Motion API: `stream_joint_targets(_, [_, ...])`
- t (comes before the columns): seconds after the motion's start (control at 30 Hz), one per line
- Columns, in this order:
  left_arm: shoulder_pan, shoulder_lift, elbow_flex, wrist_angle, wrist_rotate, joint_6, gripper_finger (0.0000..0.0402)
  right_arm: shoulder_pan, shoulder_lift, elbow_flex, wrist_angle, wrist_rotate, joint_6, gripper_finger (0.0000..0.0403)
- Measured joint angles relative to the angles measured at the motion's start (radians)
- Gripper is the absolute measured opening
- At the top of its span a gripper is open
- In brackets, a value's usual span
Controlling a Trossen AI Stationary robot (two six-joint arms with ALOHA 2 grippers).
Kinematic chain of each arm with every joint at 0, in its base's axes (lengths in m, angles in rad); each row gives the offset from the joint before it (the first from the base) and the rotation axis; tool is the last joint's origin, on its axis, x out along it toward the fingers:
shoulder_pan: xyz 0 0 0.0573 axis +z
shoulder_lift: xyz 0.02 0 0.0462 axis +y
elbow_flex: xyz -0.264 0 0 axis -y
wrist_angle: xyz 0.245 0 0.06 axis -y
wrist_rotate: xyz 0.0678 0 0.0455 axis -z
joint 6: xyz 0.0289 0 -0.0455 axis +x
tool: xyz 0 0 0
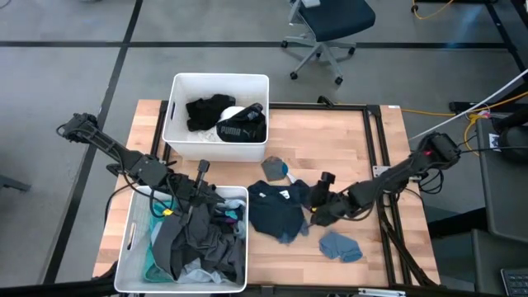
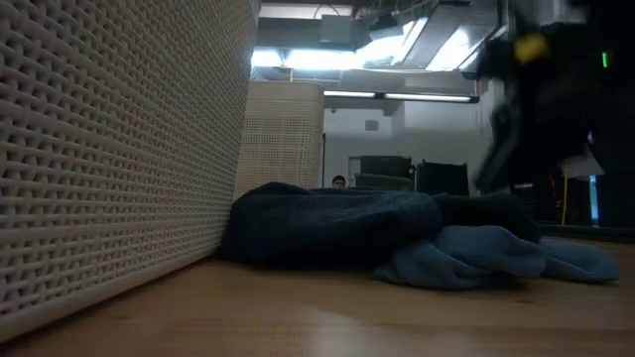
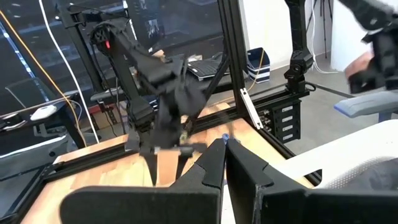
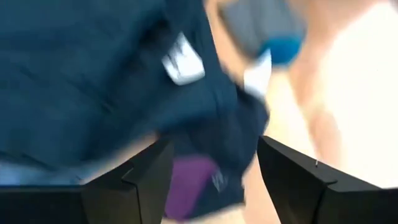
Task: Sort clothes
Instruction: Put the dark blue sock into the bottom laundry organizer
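A dark navy garment [image 1: 276, 213] lies flat on the table right of the near bin; it also shows in the low view [image 2: 337, 226]. My right gripper [image 1: 314, 212] is open at its right edge. In the right wrist view its fingers [image 4: 214, 165] stand either side of a bunched fold of the garment [image 4: 236, 134]; whether they touch it I cannot tell. My left gripper [image 1: 206, 194] is shut and empty [image 3: 225, 163] above the near bin's far rim. A small grey-blue garment [image 1: 340, 246] lies on the table at the near right.
The near white bin [image 1: 132, 247] holds grey, black and teal clothes. The far white bin [image 1: 177, 124] holds black clothes, one with PUMA lettering [image 1: 241, 129]. A small grey and teal piece [image 1: 275, 169] lies mid-table. Bare wood shows at the far right [image 1: 346, 140].
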Motion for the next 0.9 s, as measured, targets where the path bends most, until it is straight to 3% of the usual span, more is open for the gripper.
stream_joint_targets(0.13, [0.000,0.000,0.000,0.000,0.000,0.000,0.0005,-0.020,0.000,-0.132,0.105,-0.081,0.079,0.0231])
stream_joint_targets(0.43, [0.000,0.000,0.000,0.002,0.000,0.000,0.0005,-0.019,0.002,-0.282,0.330,-0.055,0.108,0.0218])
stream_joint_targets(0.9, [0.000,0.000,0.000,0.008,0.000,0.003,0.0005,-0.019,0.067,-0.292,0.337,-0.013,0.139,0.0027])
